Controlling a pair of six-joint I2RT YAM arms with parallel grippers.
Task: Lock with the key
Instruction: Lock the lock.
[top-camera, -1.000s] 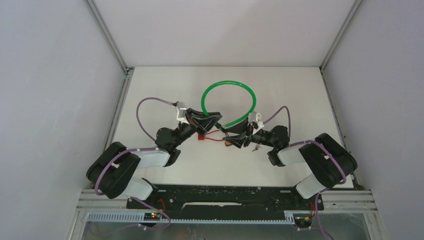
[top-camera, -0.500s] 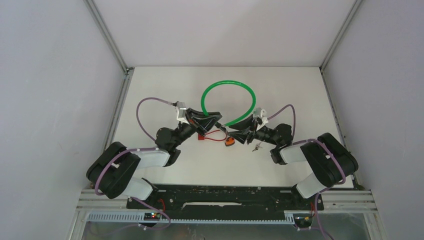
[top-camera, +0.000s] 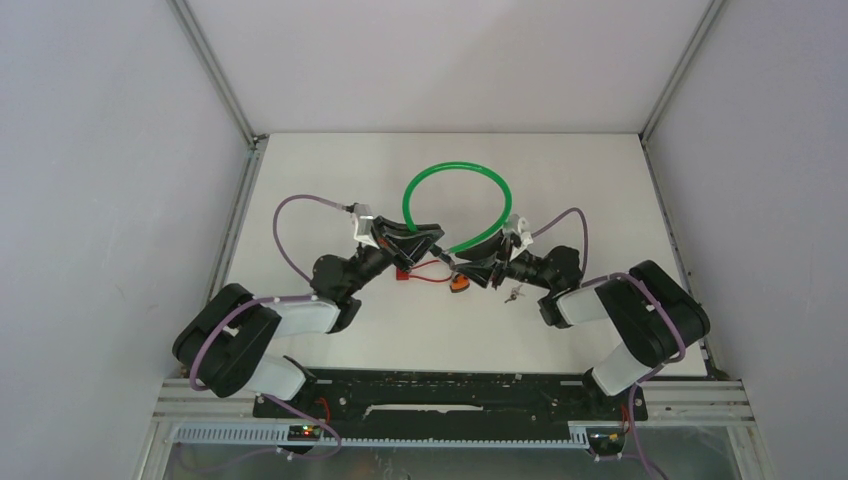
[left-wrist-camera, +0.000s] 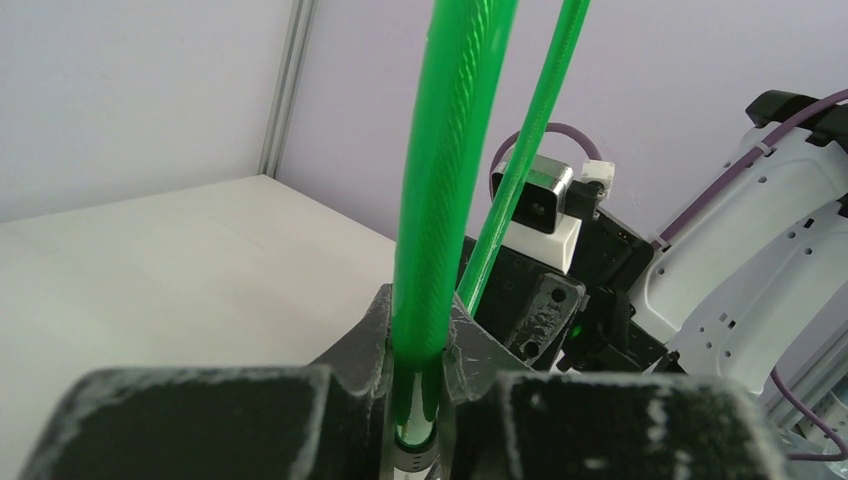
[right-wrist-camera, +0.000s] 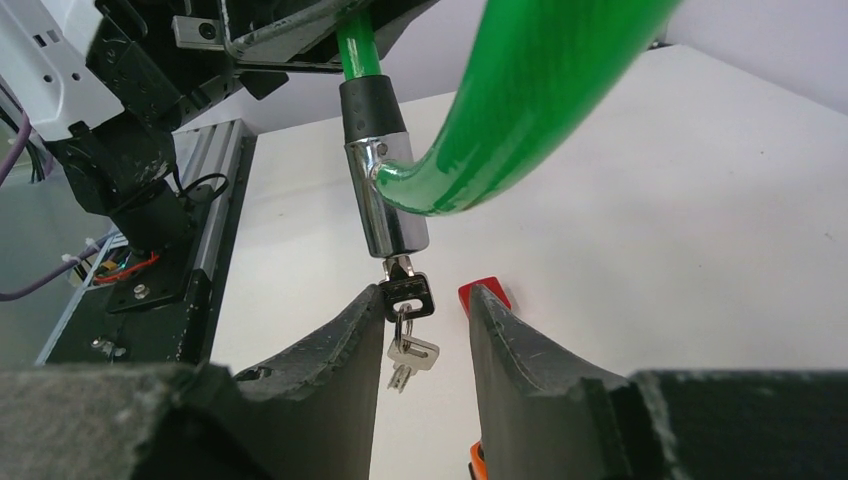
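The right gripper (right-wrist-camera: 422, 300) is unclenched, its jaws straddling the black-headed key (right-wrist-camera: 407, 296). One finger seems to touch the key and the other stands apart. Over the last second the jaws have narrowed and the arm has drawn back a little from the chrome lock barrel (right-wrist-camera: 385, 200), where the key sits inserted with spare keys (right-wrist-camera: 408, 358) dangling. The left gripper (left-wrist-camera: 418, 360) is clenched on the green cable lock (left-wrist-camera: 445, 180), holding it above the table (right-wrist-camera: 700, 230). Pinching and turning the key looks to be next.

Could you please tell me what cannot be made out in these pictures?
Right wrist view: whether the key is turned in the lock barrel; the right claw half hides a red object.
Top view: key too small, lost between claws.
Left wrist view: left claw covers the green cable's end.
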